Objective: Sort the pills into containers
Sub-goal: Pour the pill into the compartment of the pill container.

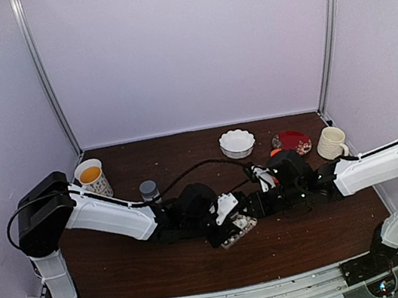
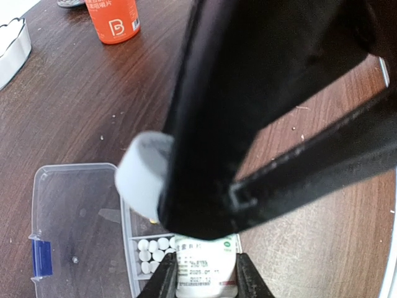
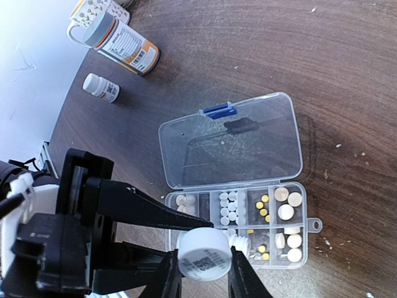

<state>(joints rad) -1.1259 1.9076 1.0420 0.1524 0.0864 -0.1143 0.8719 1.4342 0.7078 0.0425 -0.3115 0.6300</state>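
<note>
The container [image 3: 229, 143], a clear organizer box, lies open on the table with its lid folded back. Its compartments hold white pills [image 3: 228, 205], yellow ones [image 3: 263, 205] and larger pale tablets [image 3: 286, 203]. My left gripper [image 2: 206, 273] is shut on a small white labelled bottle [image 2: 205, 261] held over the box [image 2: 74, 223]. My right gripper [image 3: 205, 261] is shut on the bottle's white cap [image 3: 203, 251], just above the threaded neck [image 3: 243, 242]. In the top view both grippers [image 1: 224, 217] [image 1: 257, 200] meet over the box [image 1: 241, 228].
An orange bottle [image 3: 124, 46] stands upright beside a small white bottle [image 3: 102, 87] and a mug [image 1: 92, 178]. A white scalloped bowl [image 1: 237, 142], a red plate [image 1: 291, 141], a cream mug [image 1: 332, 142] and a grey-capped bottle [image 1: 149, 190] stand farther back.
</note>
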